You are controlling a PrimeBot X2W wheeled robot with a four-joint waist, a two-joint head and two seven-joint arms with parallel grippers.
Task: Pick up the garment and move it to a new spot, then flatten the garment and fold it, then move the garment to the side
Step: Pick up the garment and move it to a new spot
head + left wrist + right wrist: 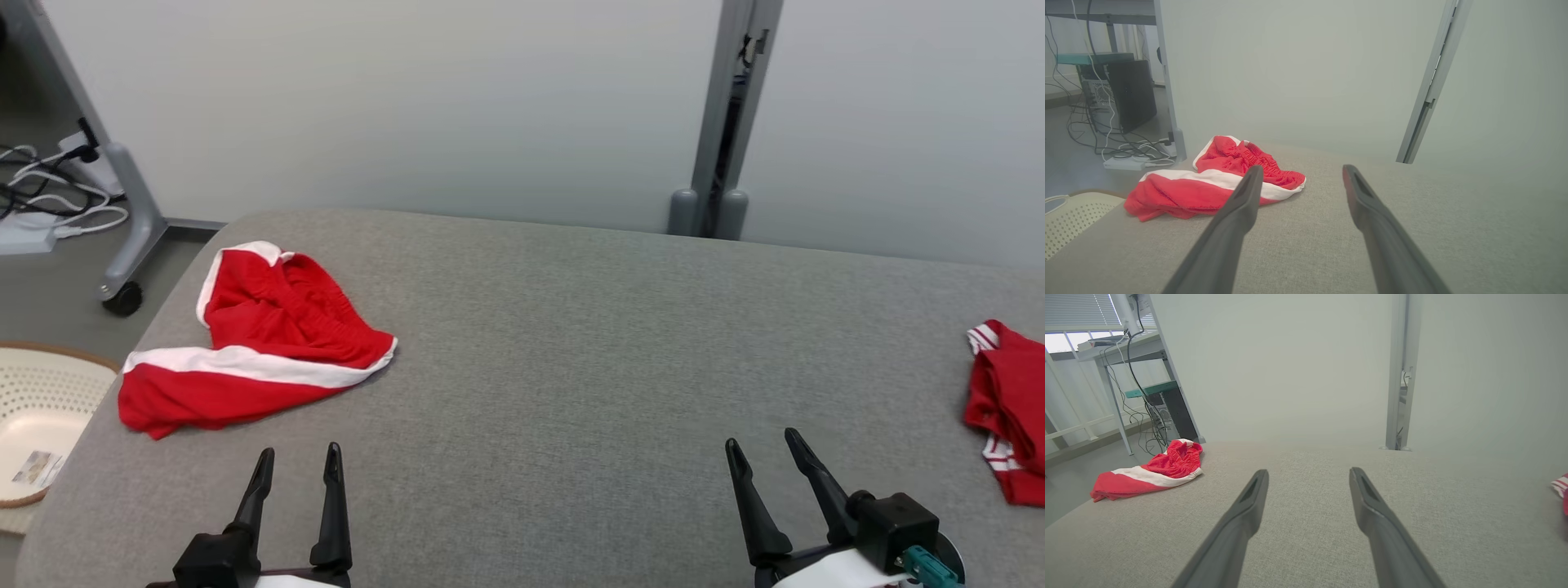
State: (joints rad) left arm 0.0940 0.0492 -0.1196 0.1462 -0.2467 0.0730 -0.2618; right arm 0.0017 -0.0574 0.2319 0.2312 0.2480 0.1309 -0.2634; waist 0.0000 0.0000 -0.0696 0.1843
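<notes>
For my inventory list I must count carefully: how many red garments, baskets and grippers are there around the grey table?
Red garments: 2 (left garment, right garment)
Baskets: 1 (pale basket)
Grippers: 2 (left gripper, right gripper, both open)
Total: 5

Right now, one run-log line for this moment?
stage: pre-pickup | red-and-white shorts: crumpled, on grey table, left | left gripper: open, empty | right gripper: open, empty | red striped garment: right edge
</notes>
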